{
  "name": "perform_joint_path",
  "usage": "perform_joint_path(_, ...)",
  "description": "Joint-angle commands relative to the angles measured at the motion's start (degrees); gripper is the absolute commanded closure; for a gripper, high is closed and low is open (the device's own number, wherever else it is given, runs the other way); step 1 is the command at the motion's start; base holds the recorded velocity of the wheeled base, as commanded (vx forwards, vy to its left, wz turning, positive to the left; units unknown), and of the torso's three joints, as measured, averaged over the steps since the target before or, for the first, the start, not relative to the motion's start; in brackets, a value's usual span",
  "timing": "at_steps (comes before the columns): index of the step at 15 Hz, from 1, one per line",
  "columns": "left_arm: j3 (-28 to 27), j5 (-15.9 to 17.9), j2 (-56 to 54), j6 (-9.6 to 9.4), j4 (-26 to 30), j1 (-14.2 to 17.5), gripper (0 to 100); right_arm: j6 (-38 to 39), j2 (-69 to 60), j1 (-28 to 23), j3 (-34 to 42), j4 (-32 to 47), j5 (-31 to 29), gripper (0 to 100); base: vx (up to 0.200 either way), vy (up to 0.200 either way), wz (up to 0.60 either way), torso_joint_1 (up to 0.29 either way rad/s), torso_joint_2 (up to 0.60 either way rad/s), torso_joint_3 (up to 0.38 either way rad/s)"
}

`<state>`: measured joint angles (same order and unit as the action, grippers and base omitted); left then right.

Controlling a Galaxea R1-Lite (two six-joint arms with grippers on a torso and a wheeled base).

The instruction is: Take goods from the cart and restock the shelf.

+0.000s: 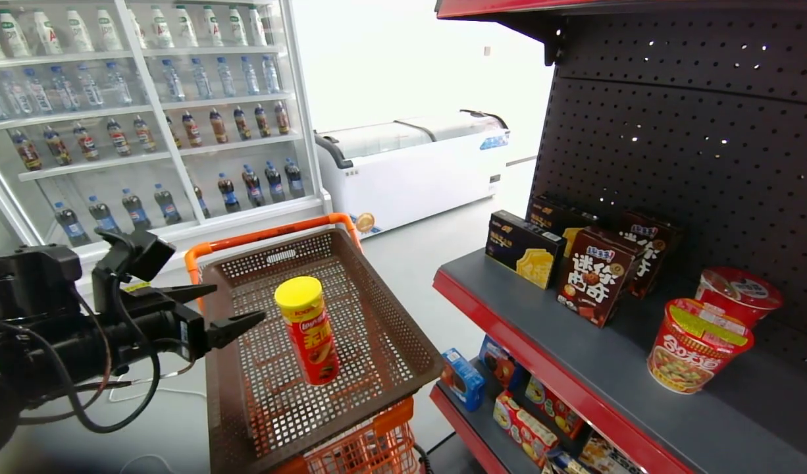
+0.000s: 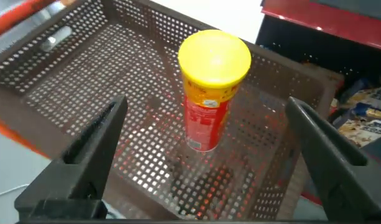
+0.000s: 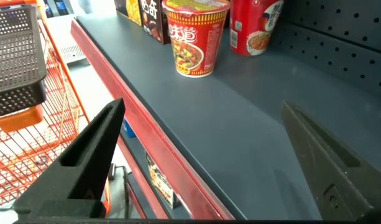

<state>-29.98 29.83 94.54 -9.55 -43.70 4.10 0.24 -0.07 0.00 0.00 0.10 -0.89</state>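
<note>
Pick step: left gripper (image 1: pixel 240 303), fingers apart, sits at the chip canister's (image 1: pixel 308 329) nine o'clock. Next, probably straddle and clamp. Right gripper (image 3: pixel 202 109) is likewise spread.

Grey shelf (image 1: pixel 565 349): snack boxes (image 1: pixel 591 276), two noodle cups (image 1: pixel 696 345) upright. Brown cart basket (image 1: pixel 391 329): chip can (image 1: pixel 309 332) upright.

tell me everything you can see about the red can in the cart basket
The can is a tall red cylinder with a printed label and a yellow lid, seemingly plastic. It stands upright and alone on the perforated floor of the brown basket. Nothing grips it; the open left hand is beside it, apart.
</note>
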Motion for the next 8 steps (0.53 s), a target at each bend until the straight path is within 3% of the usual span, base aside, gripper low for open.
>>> perform_joint_path(1,0.36,-1.0,8.38,-0.39,-3.58,-2.16,0,0.02,0.07,0.0,0.0,-0.01,0.01,0,0.0,0.0,0.0,0.0,0.0,0.0)
perform_joint_path(4,0.53,-3.55,13.66,-0.65,-8.59,-3.83,0,0.02,0.07,0.0,0.0,-0.01,0.01,0,0.0,0.0,0.0,0.0,0.0,0.0)
perform_joint_path(8,0.27,-3.73,20.16,-0.03,-15.36,-6.03,0,0.02,0.07,0.0,0.0,-0.01,0.01,0,0.0,0.0,0.0,0.0,0.0,0.0)
